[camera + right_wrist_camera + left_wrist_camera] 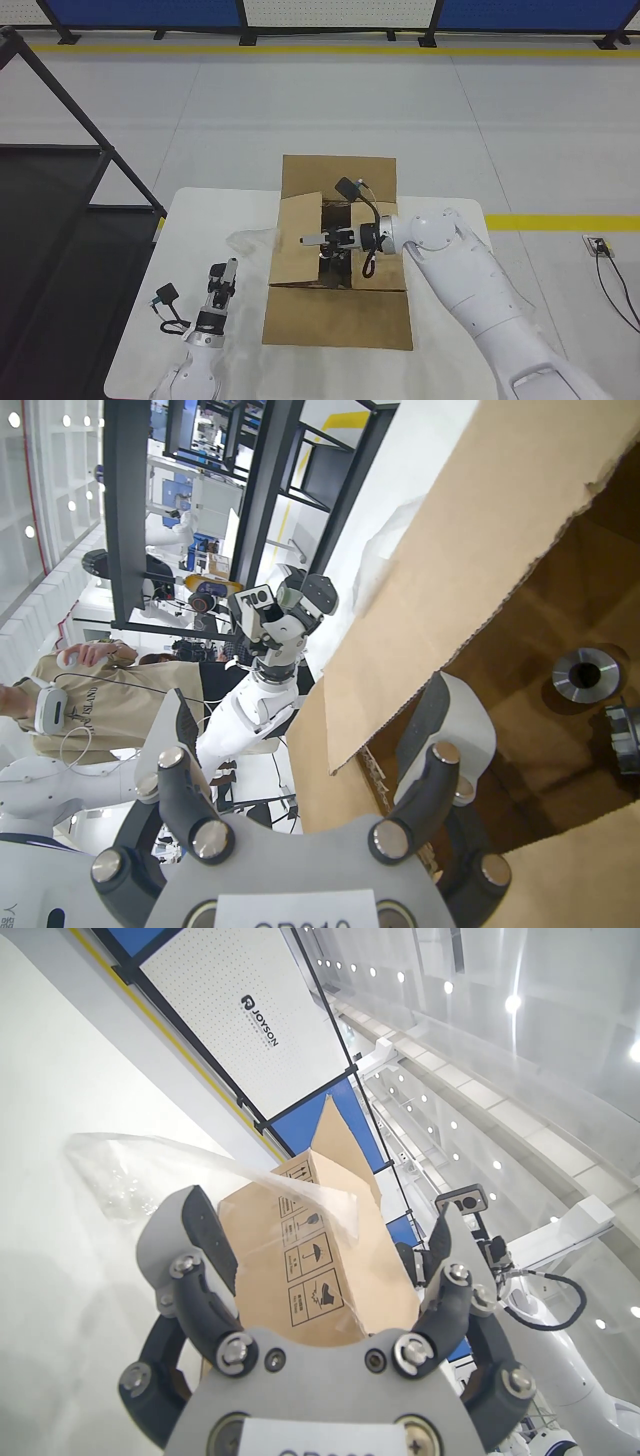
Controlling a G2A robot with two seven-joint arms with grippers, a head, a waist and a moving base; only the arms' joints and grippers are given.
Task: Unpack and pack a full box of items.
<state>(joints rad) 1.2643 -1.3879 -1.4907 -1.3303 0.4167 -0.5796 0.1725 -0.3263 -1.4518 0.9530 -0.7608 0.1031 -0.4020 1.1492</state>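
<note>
Brown cardboard box sits mid white counter, flaps spread, mouth open from above. The left flap is raised and stands between the parted fingers of the right hand, which bars sideways passage there.

On the box floor are 2 items, a short steel cylinder and a small dark part, with bare cardboard beside them.

Crumpled clear plastic film lies between the left hand, fingers apart, and the box wall. There is room to pass on the counter left of that hand. A black metal rack stands beside the counter's left edge.

Grey floor, yellow line, blue panels, perhaps partitions.
</note>
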